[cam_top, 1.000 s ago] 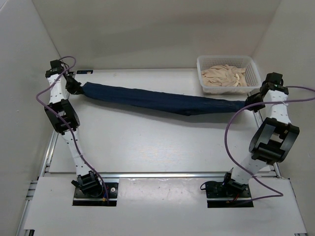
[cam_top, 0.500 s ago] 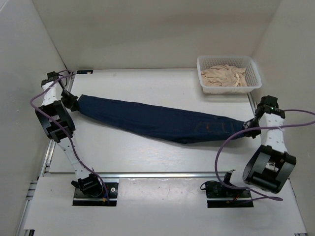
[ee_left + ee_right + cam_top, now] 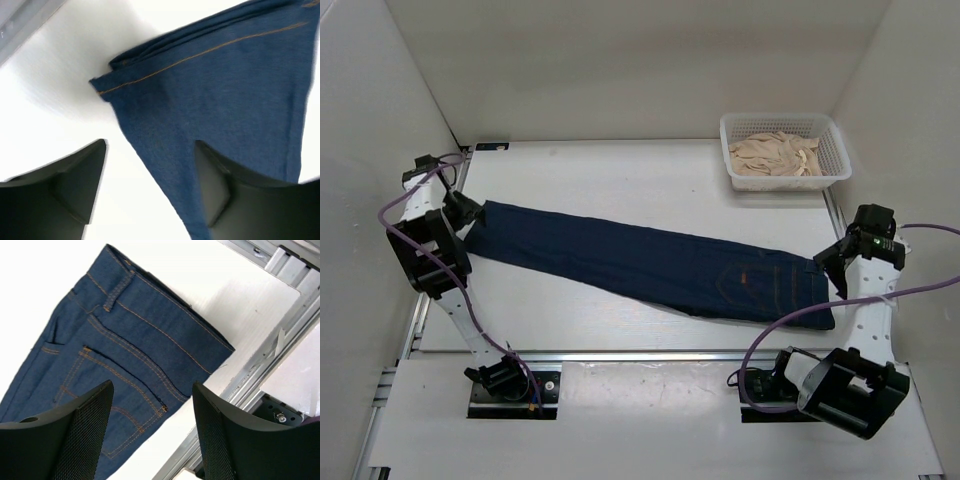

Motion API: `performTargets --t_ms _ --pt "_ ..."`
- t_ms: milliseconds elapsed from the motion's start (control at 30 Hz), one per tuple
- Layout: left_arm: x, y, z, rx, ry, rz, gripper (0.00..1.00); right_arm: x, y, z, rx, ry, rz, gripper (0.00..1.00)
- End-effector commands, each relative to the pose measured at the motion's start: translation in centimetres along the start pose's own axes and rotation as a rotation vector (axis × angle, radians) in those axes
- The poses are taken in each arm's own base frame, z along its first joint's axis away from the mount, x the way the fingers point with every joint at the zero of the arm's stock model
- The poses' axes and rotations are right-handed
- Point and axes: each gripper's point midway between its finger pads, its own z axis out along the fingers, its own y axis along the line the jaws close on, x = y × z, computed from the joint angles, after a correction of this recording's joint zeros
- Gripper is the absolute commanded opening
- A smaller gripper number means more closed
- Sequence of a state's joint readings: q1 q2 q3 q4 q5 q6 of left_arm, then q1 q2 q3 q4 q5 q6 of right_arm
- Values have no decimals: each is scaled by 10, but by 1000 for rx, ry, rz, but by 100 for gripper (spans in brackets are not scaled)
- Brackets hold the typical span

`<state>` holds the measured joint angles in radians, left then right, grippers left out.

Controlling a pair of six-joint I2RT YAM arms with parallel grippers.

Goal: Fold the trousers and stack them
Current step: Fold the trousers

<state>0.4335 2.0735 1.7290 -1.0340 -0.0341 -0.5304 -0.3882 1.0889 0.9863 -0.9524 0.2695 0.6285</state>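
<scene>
While the dark navy jeans (image 3: 650, 262) lie flat on the white table (image 3: 620, 170), they stretch diagonally from far left to near right, with the hem at the left and the waistband and stitched pockets at the right. The left gripper (image 3: 150, 144) sits at the hem, fingers spread wide, gripping nothing. The right gripper (image 3: 152, 386) hangs over the waistband corner, slightly less wide apart and empty. A white basket (image 3: 790, 182) holding beige cloth (image 3: 775, 155) stands in the far right corner, apart from the jeans

Navy trousers (image 3: 650, 265) flat (folded lengthwise)
</scene>
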Motion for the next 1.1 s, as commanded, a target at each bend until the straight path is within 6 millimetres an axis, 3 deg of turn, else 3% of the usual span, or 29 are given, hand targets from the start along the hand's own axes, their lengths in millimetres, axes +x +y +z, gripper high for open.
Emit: performTargets --t_ms 0,67,200,333,400,467,500,533,600,700,733,800,833,933,967,1067 --pt "-12 13 -8 -19 -59 -36 76 -8 6 -7 -18 5 -20 69" --pt "-16 17 3 -40 -50 -46 74 -7 10 -4 -29 20 -21 69" --pt "-23 16 26 -65 -29 -24 81 -3 15 4 -32 59 -27 69" --pt "-26 14 50 -80 -1 -22 81 -4 16 6 -27 67 -28 69" --pt "-25 10 63 -71 25 -22 75 -7 18 4 -32 59 -17 69" --pt "-27 9 68 -72 28 -21 61 -7 18 4 -32 60 -8 69" --pt "-33 3 64 -52 14 -23 30 -7 18 4 -32 60 -8 69" --pt "-34 3 68 -53 16 -23 16 -9 20 3 -37 52 -7 69" --pt "-40 -1 62 -44 0 -23 10 -12 20 -4 -48 37 6 69" --pt "-51 -16 27 -2 -64 -8 10 -11 20 -11 -67 26 9 69" --pt "-60 -26 -1 21 -130 16 10 -11 22 -14 -76 32 9 69" --pt "-62 -30 -31 37 -184 54 10 -11 23 -19 -100 19 4 69" --pt "-65 -37 -63 82 -239 88 10 -11 21 -23 -105 13 5 69" --pt "-51 -56 -105 135 -293 201 10 -9 26 -30 -147 13 -2 69" --pt "-48 -61 -132 167 -344 227 10 -8 27 -34 -160 4 -9 69" --pt "-11 -76 -172 255 -364 341 10 -5 34 -38 -193 -4 -41 69"
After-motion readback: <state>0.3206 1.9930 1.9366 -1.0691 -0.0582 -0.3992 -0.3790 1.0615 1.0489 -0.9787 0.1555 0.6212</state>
